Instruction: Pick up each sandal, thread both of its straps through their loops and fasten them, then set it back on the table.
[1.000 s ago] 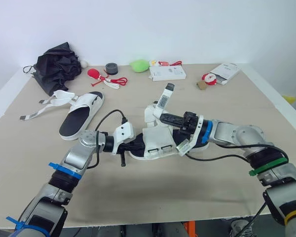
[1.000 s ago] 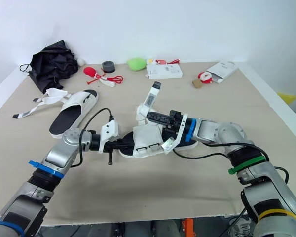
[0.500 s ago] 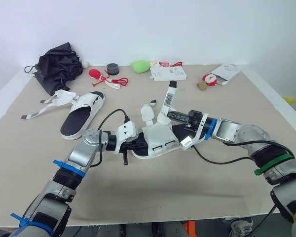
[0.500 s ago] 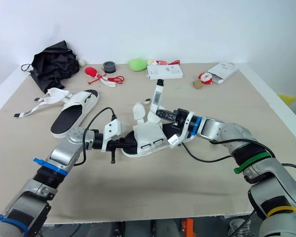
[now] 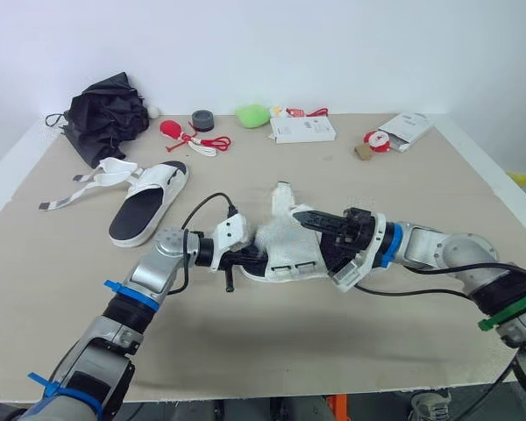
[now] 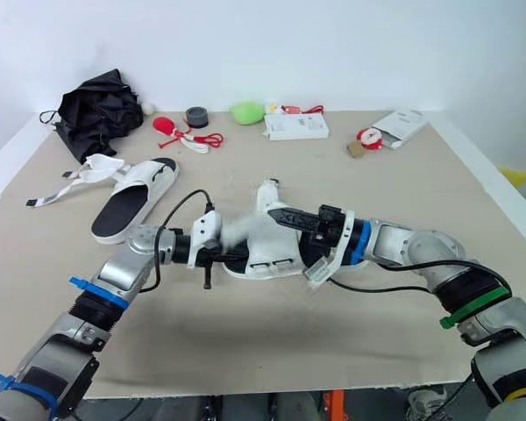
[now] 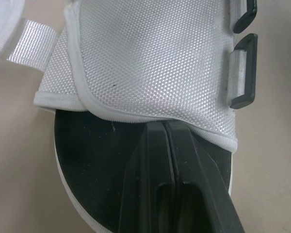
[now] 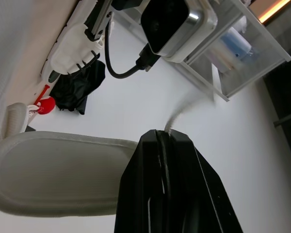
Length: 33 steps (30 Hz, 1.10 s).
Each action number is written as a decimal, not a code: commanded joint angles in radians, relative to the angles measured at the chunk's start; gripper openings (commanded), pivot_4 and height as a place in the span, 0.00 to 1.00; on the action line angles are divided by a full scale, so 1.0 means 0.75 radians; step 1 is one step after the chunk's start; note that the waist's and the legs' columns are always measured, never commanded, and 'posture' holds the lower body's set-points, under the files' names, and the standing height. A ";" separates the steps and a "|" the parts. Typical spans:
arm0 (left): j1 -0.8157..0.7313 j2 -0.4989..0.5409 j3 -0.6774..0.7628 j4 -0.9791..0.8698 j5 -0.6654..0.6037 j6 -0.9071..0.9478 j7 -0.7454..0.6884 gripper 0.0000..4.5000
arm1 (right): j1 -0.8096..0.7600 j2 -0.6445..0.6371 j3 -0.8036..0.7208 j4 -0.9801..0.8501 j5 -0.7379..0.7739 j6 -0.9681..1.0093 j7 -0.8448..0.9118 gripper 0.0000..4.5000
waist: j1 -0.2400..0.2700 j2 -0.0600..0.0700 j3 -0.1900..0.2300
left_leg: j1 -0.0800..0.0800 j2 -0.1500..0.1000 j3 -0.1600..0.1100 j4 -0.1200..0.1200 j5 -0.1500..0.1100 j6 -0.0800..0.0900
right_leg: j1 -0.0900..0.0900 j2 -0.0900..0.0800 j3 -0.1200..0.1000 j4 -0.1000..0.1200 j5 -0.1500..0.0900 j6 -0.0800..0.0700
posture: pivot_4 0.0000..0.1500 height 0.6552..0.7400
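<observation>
A white sandal with a black sole [image 5: 285, 254] lies mid-table between my two grippers. My left gripper [image 5: 248, 255] is shut on the edge of its white mesh upper [image 7: 150, 58], just over the black footbed [image 7: 92, 160]. Two black loops [image 7: 245, 73] sit along the side of the upper. My right gripper [image 5: 298, 214] is shut on a white strap [image 5: 282, 198], holding it low over the sandal's top. The second sandal [image 5: 145, 204] lies flat at the left with its straps [image 5: 81, 186] loose on the table.
Along the back edge lie a black folded umbrella [image 5: 105, 112], red items [image 5: 182, 136], a grey tape roll [image 5: 202, 120], a green object [image 5: 252, 115], a white box [image 5: 302, 130] and a white packet [image 5: 408, 129]. A black cable [image 5: 202, 210] loops by my left wrist.
The strap that stood upright has been brought down over the sandal by my right gripper, which moved slightly higher and toward the left one. My left gripper keeps its hold.
</observation>
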 commanded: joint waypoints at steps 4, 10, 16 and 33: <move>0.001 0.006 -0.052 0.102 0.082 0.004 -0.007 0.00 | -0.024 -0.023 -0.126 -0.028 0.109 0.010 -0.038 0.01 | -0.001 0.000 0.000 | 0.000 0.000 0.000 0.000 0.000 0.000 | 0.000 0.000 0.000 0.000 0.000 0.000 | 1.00 1.00; -0.003 0.005 -0.054 0.112 0.083 -0.005 -0.011 0.00 | -0.028 -0.031 -0.089 0.074 0.377 -0.264 0.169 0.01 | -0.003 -0.001 0.001 | 0.000 0.000 0.000 0.000 -0.001 0.001 | 0.001 0.001 0.000 0.000 0.000 0.000 | 1.00 1.00; 0.002 0.008 -0.053 0.106 0.080 0.001 -0.013 0.00 | -0.008 0.007 -0.133 0.128 0.748 -0.405 0.521 0.12 | -0.005 -0.001 0.001 | 0.003 0.001 -0.001 0.000 -0.001 0.001 | 0.004 0.002 0.001 0.000 0.000 0.001 | 1.00 1.00; 0.005 0.012 -0.051 0.100 0.083 0.006 -0.023 0.00 | 0.143 -0.188 -0.303 0.040 1.374 -0.490 1.218 0.99 | -0.002 -0.001 0.001 | 0.004 0.002 -0.001 0.001 -0.001 0.001 | 0.005 0.003 0.000 0.000 0.000 0.000 | 1.00 1.00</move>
